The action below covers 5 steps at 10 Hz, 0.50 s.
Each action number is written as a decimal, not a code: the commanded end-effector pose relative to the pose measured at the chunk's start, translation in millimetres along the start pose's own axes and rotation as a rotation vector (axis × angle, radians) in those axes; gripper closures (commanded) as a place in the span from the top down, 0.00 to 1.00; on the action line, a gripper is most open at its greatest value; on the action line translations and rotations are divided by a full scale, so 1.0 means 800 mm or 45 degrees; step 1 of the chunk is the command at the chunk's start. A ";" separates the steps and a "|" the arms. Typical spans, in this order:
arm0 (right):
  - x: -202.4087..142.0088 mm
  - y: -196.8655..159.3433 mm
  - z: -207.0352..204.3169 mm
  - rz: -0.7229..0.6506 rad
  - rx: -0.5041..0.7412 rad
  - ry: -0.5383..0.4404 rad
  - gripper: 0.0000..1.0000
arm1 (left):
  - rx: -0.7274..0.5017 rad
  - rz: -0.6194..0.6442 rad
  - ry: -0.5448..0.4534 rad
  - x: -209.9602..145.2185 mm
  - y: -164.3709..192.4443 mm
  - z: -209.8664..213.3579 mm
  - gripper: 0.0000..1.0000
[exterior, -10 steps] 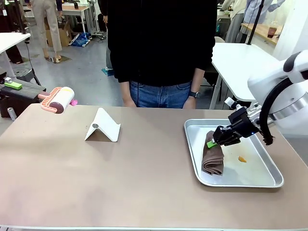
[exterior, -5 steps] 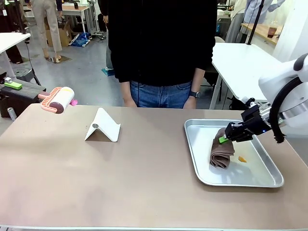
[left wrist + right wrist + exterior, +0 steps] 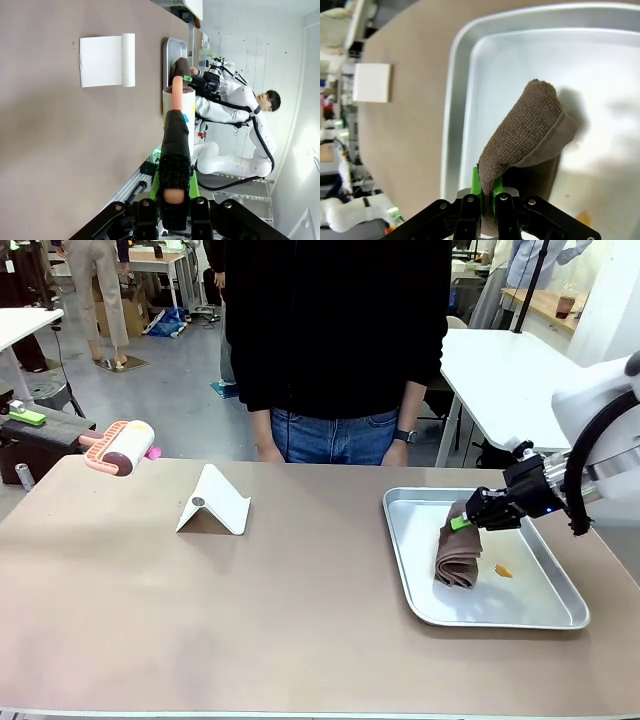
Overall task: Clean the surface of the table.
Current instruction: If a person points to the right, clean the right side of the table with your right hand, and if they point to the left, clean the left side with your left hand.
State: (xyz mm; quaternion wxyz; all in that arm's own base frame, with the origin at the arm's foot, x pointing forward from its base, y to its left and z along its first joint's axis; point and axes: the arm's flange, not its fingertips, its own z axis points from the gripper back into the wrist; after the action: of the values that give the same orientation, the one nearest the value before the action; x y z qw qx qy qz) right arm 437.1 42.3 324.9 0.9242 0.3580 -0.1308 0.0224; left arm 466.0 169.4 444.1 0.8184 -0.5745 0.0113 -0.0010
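The brownish table (image 3: 200, 620) spans the front view. At its right lies a metal tray (image 3: 560, 615) with a folded brown cloth (image 3: 457, 560) in it. My right gripper (image 3: 464, 522) is shut on the cloth's upper end, which it holds a little off the tray floor; the right wrist view shows the cloth (image 3: 530, 130) pinched between the green pads of the right gripper (image 3: 487, 192). My left gripper (image 3: 174, 200) is shut on the handle of a lint roller (image 3: 177, 102), which hangs over the table's far left corner as the roller (image 3: 122, 446).
A white folded stand (image 3: 213, 504) sits left of centre. A small orange scrap (image 3: 503, 570) lies in the tray, right of the cloth. A person in a black top stands at the far edge, a hand (image 3: 394, 452) hanging by the table.
My right gripper has dragged the cloth's upper end to the right and a little up inside the tray. The left arm and the roller have not moved.
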 end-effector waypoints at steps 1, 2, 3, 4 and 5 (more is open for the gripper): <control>0.002 -0.010 0.019 0.026 0.155 -0.042 0.09 | 0.002 0.006 -0.004 -0.005 -0.005 -0.002 0.23; 0.001 -0.013 0.021 0.015 0.184 -0.027 0.09 | 0.002 0.006 -0.004 -0.005 -0.005 -0.002 0.23; 0.001 -0.015 0.018 0.016 0.168 -0.026 0.09 | 0.002 0.006 -0.004 -0.005 -0.005 -0.002 0.23; 0.000 -0.015 0.015 0.028 0.154 -0.012 0.09 | 0.002 0.006 -0.004 -0.005 -0.005 -0.002 0.23; 0.000 -0.014 0.016 0.028 0.206 -0.003 0.09 | 0.002 0.006 -0.004 -0.005 -0.005 -0.002 0.23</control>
State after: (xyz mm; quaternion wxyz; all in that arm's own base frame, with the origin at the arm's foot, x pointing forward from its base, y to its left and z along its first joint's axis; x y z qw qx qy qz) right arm 434.1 25.0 329.3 0.9015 0.4134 -0.1255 0.0270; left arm 466.0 169.4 444.1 0.8184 -0.5745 0.0112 -0.0010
